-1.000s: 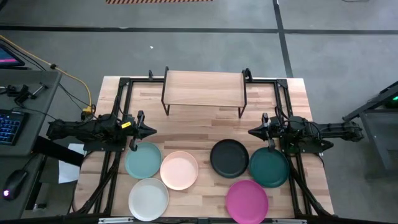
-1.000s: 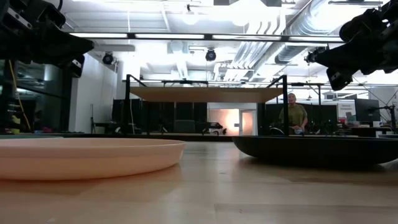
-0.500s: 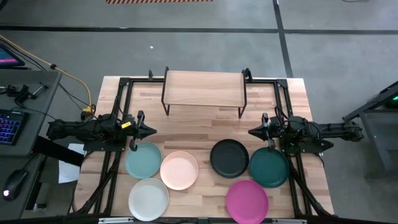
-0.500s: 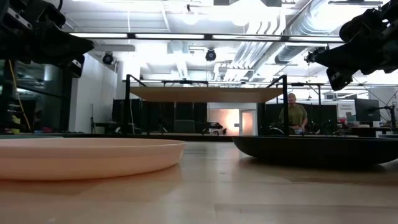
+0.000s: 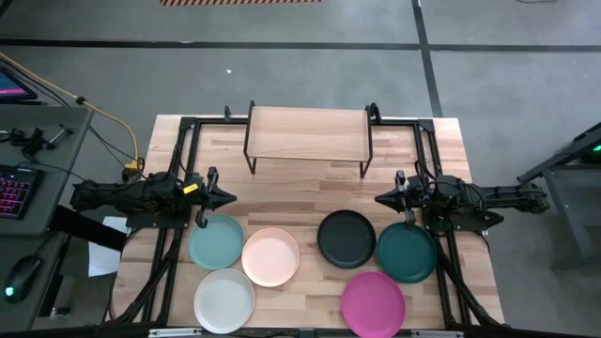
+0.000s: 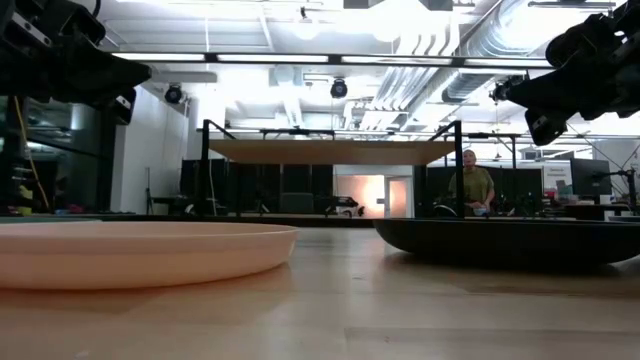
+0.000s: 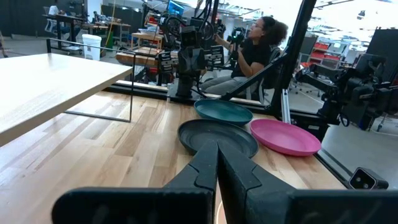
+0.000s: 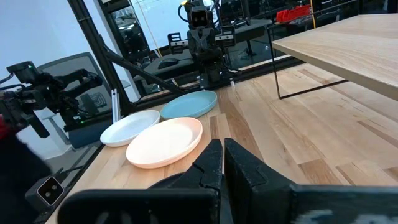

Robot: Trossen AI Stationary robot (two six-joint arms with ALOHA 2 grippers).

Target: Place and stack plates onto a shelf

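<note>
Six plates lie flat on the table's near half: light teal (image 5: 216, 240), peach-pink (image 5: 271, 256), white (image 5: 224, 299), black (image 5: 346, 237), dark teal (image 5: 406, 252), magenta (image 5: 373, 301). The shelf (image 5: 308, 133) stands at the far middle on thin black legs, its wood top bare. My left gripper (image 5: 232, 198) hovers shut above the table just beyond the light teal plate, pointing right. My right gripper (image 5: 379, 200) hovers shut beyond the dark teal plate, pointing left. Both touch nothing.
Black frame rails (image 5: 184, 150) run along the table's left and right sides. A strip of bare tabletop (image 5: 300, 192) lies between the shelf and the plates. A desk with a keyboard (image 5: 14, 188) stands off the left edge. A person (image 7: 255, 50) sits beyond the table.
</note>
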